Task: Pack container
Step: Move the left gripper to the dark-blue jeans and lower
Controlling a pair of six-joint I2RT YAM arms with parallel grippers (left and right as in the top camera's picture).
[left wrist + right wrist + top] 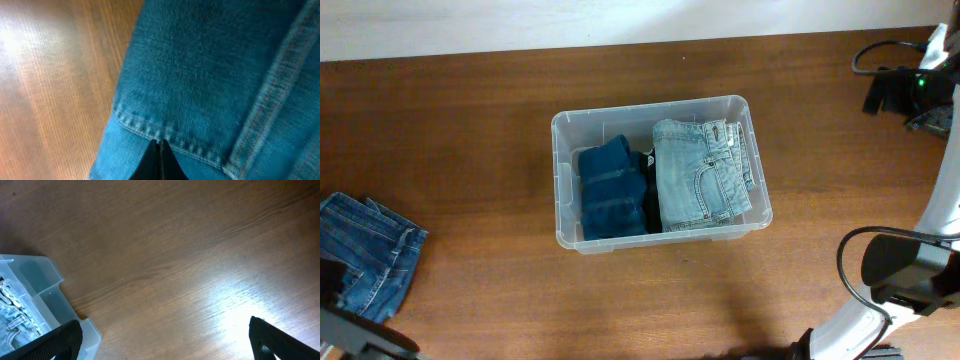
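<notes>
- While the left gripper (161, 151) is moving above the hem of a pair of loose blue jeans (365, 255), its two fingers are standing fully closed against each other, tips above the stitched edge. Whether any cloth is caught between them I cannot tell.
- The loose jeans are lying folded on the wooden table (470, 130) at its left edge, well apart from the container.
- The container (650, 107) is sitting upright near the middle of the table, long side running left to right, with nothing touching its outside.
- Inside it, a folded dark blue pair of jeans (612, 190) is occupying the left half.
- A folded light-wash denim garment (700, 175) is lying in the right half, waistband and button toward the far wall.
- A narrow black item (647, 160) is showing between the two folded pieces; what it is I cannot tell.
- The right gripper (167, 342) is hanging over bare wood well to the right of the container, its fingers spread wide apart and holding nothing.
- The right arm is reaching in from the table's right edge, clear of the container.
</notes>
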